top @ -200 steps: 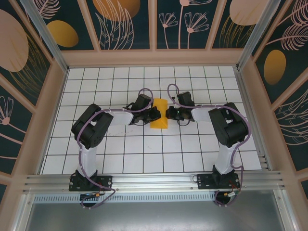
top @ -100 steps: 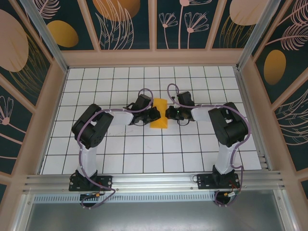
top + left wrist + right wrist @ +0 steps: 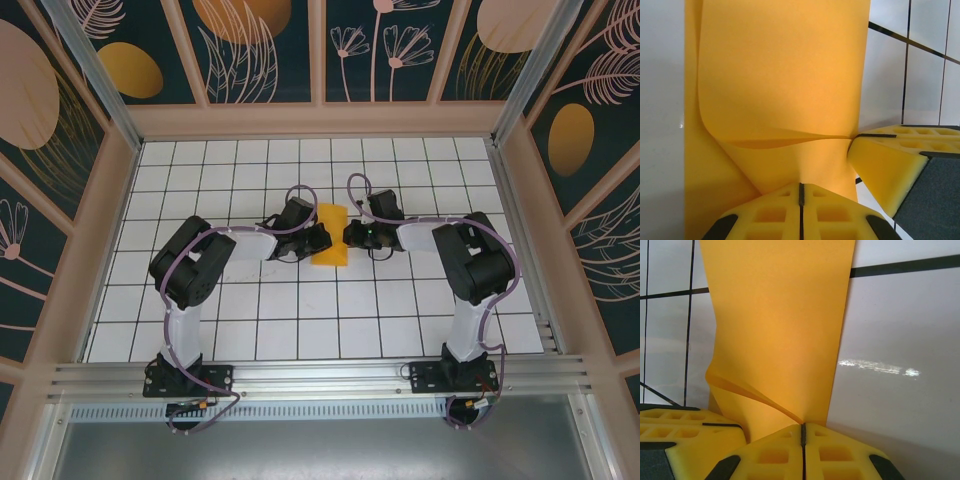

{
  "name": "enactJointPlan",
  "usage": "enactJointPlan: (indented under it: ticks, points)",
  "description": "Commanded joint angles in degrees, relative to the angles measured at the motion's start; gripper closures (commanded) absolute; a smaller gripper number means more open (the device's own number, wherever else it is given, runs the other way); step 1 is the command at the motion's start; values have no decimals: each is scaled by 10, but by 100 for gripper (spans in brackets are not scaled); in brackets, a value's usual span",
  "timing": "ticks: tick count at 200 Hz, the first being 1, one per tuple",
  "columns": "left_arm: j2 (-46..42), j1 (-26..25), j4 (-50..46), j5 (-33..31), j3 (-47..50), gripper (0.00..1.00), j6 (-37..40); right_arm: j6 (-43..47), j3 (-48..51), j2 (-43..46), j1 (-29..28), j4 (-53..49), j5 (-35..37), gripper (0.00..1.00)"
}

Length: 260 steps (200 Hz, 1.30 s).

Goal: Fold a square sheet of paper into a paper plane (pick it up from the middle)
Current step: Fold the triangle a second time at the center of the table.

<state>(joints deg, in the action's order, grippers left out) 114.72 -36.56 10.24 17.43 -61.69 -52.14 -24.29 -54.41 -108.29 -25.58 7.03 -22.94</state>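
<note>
The square sheet of paper (image 3: 330,238) is orange-yellow and lies mid-table as a narrow rectangle, bowed and doubled over. My left gripper (image 3: 321,240) is at its left edge and my right gripper (image 3: 349,236) at its right edge, tips facing each other. In the left wrist view the paper (image 3: 785,75) runs down into the left gripper (image 3: 801,186), which is shut on it. The right gripper's yellow fingers (image 3: 885,165) pinch a crease at the right. In the right wrist view two paper (image 3: 780,325) layers meet in the shut right gripper (image 3: 802,427), with the left gripper's fingers (image 3: 685,432) at lower left.
White gridded table (image 3: 300,320) inside a walled booth with painted panels (image 3: 130,70). Both arms' elbows (image 3: 190,265) (image 3: 480,262) rise on either side of the centre. An aluminium rail (image 3: 320,375) carries the bases along the near edge.
Almost nothing. The two grippers have not visibly moved, and the paper between them looks the same width.
</note>
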Motion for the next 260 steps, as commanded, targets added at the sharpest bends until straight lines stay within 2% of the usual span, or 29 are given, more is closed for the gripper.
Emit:
enactJointPlan:
  ticks: [1,60,113,149,199,260]
  points:
    - [9,-1,-22,-14,10,90,-2,9,-7,-25,1,-37,16,92]
    - [13,-1,-31,-18,12,91,-8,1,-12,-6,1,-39,7,91]
    - [16,-1,-49,-32,12,91,-11,-32,-11,87,6,-36,22,84]
    - [17,-1,-53,-38,12,92,-14,-30,19,122,0,-44,15,82]
    - [16,-1,-48,-39,16,92,-18,-38,36,115,-37,-54,-30,90]
    - [9,-1,-40,-37,24,92,-24,-34,42,72,-48,-55,-47,92]
